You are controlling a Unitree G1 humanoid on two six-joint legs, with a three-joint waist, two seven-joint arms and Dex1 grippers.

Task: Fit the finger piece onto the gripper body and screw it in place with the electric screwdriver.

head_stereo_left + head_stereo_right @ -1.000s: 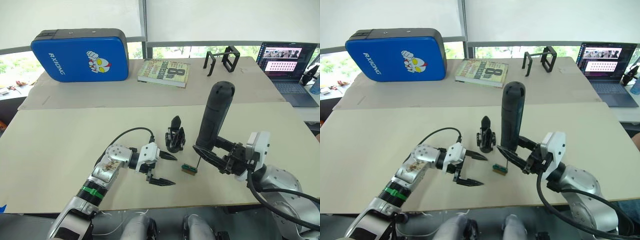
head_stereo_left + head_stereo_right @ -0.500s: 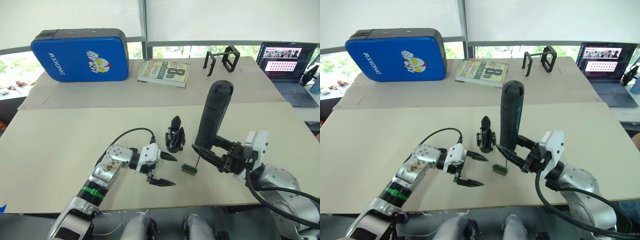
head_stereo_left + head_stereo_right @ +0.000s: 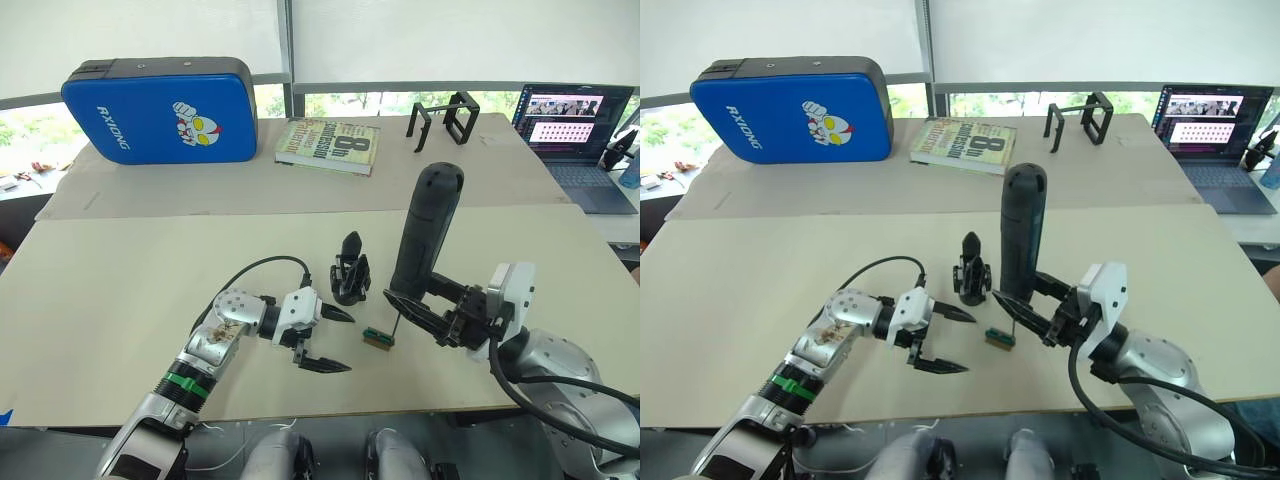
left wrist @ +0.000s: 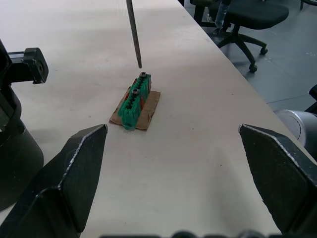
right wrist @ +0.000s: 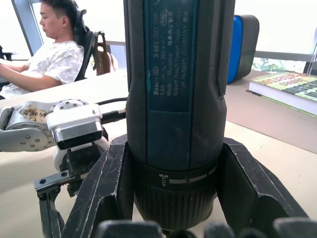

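Two grippers work the near edge of the table [image 3: 120,290]: the left gripper [image 3: 325,338] hovers with its fingers spread and empty, while the right gripper [image 3: 415,310] clamps the electric screwdriver [image 3: 428,230] upright, bit tip just above a small green block [image 3: 377,339] holding screws. Picking up a screw looks like the step in hand, so next the bit must drop squarely into a screw head. Just beyond stands the gripper body [image 3: 350,283], finger piece [image 3: 350,244] upright on top.

Silver arms, white wrist housings, black pointed fingers [image 3: 325,365], black cables (green band, left forearm)
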